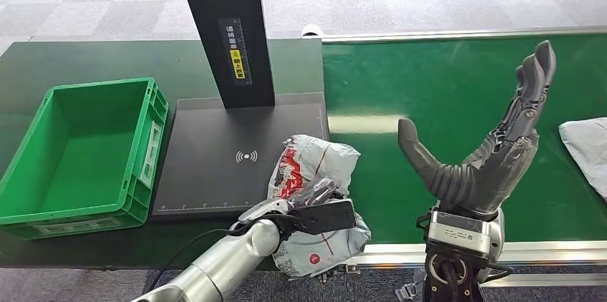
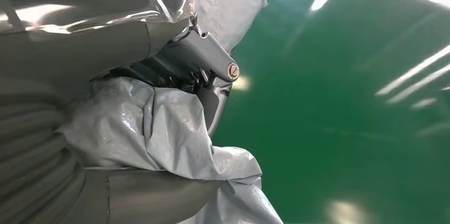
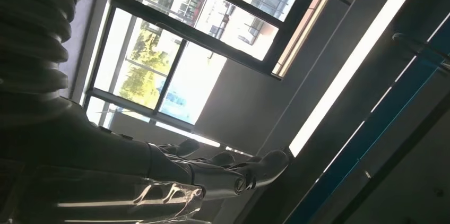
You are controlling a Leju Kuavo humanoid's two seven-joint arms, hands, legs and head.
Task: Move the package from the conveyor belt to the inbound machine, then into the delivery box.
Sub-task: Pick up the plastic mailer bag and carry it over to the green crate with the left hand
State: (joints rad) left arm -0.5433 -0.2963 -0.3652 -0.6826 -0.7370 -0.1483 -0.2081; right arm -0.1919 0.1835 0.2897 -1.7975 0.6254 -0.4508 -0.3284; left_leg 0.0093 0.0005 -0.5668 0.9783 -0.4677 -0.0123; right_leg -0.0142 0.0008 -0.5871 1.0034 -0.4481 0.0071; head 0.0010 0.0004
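At the conveyor belt (image 1: 458, 101) edge, a grey package (image 1: 315, 166) is gripped by the left hand (image 1: 315, 209); it should be laid flat on the inbound machine (image 1: 236, 159) while the right hand (image 1: 487, 152) is held open, empty

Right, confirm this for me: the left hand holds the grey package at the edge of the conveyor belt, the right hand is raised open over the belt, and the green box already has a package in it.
Not quite: the head view shows the green box empty. The rest stands: the left hand holds the grey package at the edge of the conveyor belt, and the right hand is raised open over it.
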